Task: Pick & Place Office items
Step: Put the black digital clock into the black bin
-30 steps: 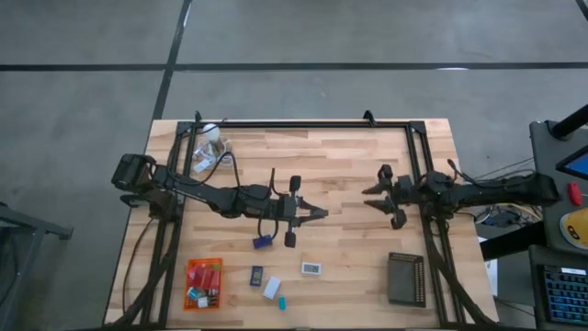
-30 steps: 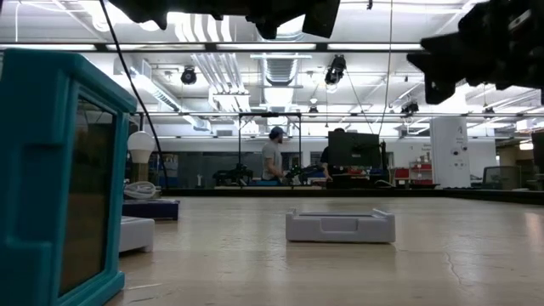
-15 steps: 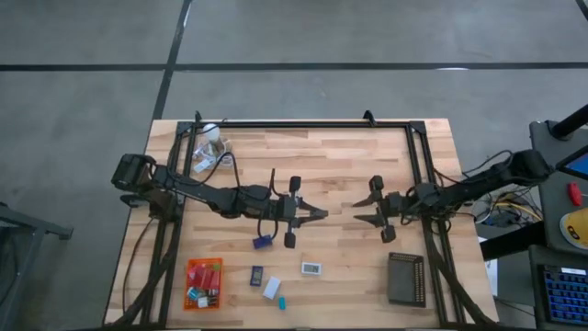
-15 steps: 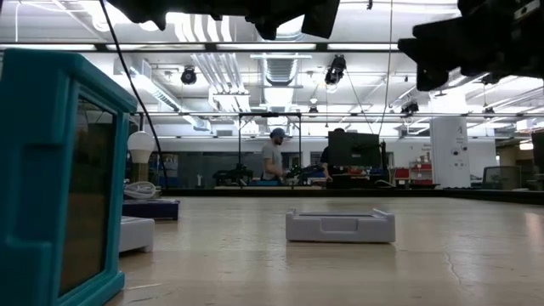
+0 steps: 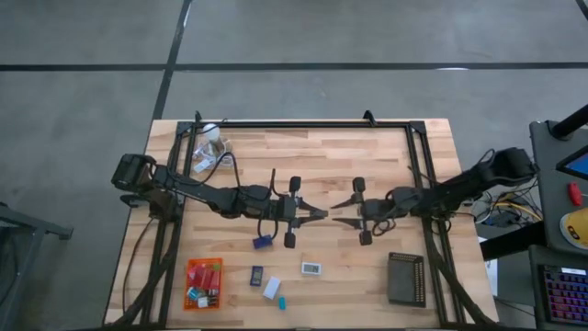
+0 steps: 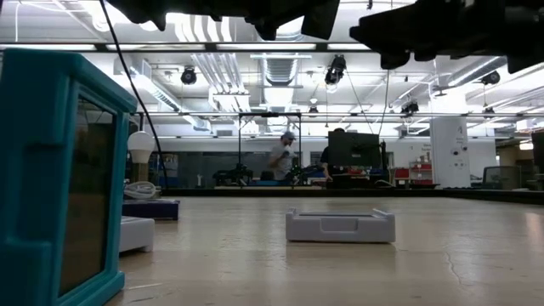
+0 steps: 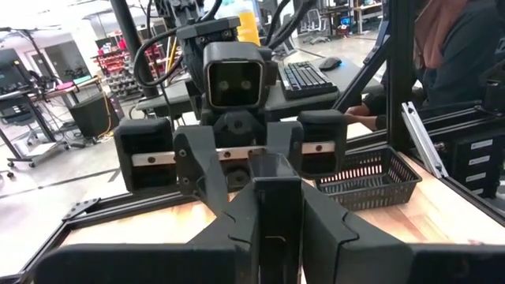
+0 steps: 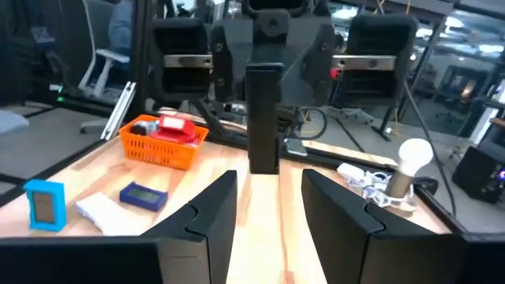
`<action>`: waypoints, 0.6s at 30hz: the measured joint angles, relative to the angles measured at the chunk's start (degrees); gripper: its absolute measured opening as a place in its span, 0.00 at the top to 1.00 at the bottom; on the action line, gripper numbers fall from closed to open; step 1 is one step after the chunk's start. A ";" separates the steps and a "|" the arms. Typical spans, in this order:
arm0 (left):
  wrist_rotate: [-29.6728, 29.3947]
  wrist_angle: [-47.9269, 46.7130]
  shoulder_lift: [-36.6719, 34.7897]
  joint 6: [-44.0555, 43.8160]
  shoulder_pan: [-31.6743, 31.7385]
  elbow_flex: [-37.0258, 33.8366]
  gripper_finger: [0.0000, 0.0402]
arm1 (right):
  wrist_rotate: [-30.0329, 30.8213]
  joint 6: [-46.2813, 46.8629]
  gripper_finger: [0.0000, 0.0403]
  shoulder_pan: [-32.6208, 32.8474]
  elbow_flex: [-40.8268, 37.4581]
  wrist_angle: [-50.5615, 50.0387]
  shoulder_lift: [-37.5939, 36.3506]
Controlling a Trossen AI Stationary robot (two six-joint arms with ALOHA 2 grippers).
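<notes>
My left gripper (image 5: 321,213) hovers over the table's middle, shut on a narrow black rectangular piece (image 8: 263,118). My right gripper (image 5: 337,214) faces it from the table's right, open, its fingertips just short of the piece and apart from it. Other office items lie near the near edge: a navy piece (image 5: 262,243), a second navy piece (image 5: 256,275), two white pieces (image 5: 311,268) (image 5: 272,289) and a teal one (image 5: 282,302). More red and mixed pieces sit in the orange tray (image 5: 190,268). My left gripper pinches the black piece (image 7: 274,183) between its two fingers, which reach level toward the table's right. The piece's free end sticks out past the fingertips toward my right gripper. It is lifted clear of the table.
A black ribbed tray (image 5: 406,278) sits at the near right. A white bulb with coiled cord (image 5: 211,134) lies at the far left corner. A dark frame (image 5: 303,123) runs along the far edge. Bare wood lies between the arms and the far edge. People show in the room beyond.
My right arm has reached toward the table's left, bringing its open gripper from near the right rail up to my left gripper and the black piece. My left arm has kept still. A person in the room behind has shifted.
</notes>
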 joint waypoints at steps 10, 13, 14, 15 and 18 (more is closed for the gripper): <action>0.00 0.13 0.00 1.29 0.00 -0.02 0.85 | 5.92 1.91 0.65 -0.09 3.63 -0.36 4.42; 0.00 0.15 0.00 1.35 0.00 -0.02 0.85 | 5.44 2.40 0.65 -0.04 4.61 -0.22 6.02; 0.00 0.17 0.00 1.51 0.00 -0.02 0.85 | 5.44 2.39 0.65 -0.02 4.92 -0.23 6.69; -0.01 0.15 0.00 1.50 0.00 -0.02 0.85 | 5.43 2.37 0.65 -0.02 5.43 -0.13 7.45; 0.04 -0.23 -0.02 1.49 -0.04 -0.04 0.85 | 5.40 2.32 0.65 0.00 6.79 -0.05 9.62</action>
